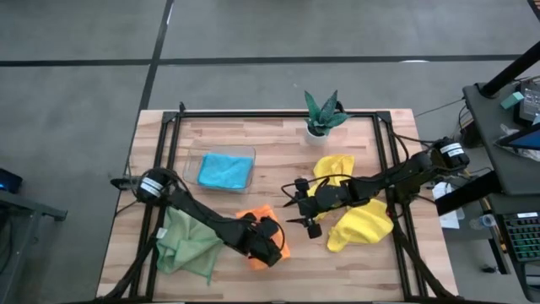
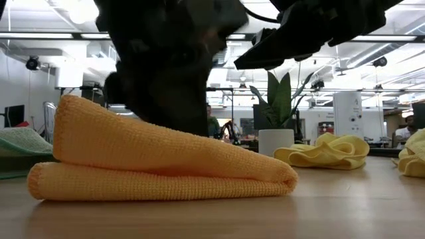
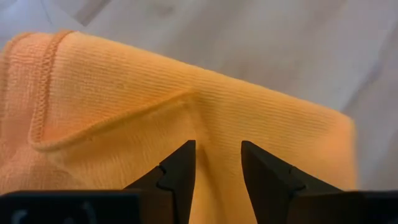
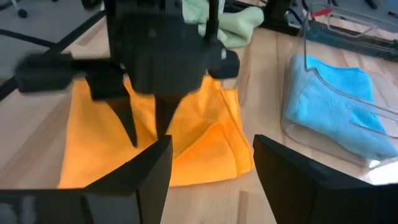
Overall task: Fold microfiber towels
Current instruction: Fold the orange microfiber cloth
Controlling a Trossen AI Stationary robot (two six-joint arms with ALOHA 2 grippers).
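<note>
On the wooden table (image 1: 278, 160), the pale green towel (image 1: 187, 245) is lying at the left, and the left gripper (image 3: 217, 163) is poised, fingers parted and empty, over the folded orange towel (image 1: 280, 232). To the right, the right gripper (image 1: 305, 206) is hovering open beside two yellow towels (image 1: 363, 224), with a workshop room showing beyond.

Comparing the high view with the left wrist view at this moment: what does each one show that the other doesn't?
Only the high view shows the blue towel in the clear tray, the green towel, two yellow towels, the plant and the right gripper, open beside the yellow ones. Only the left wrist view shows the left gripper close up, its jaws parted just above a fold. Both show the orange towel.
</note>
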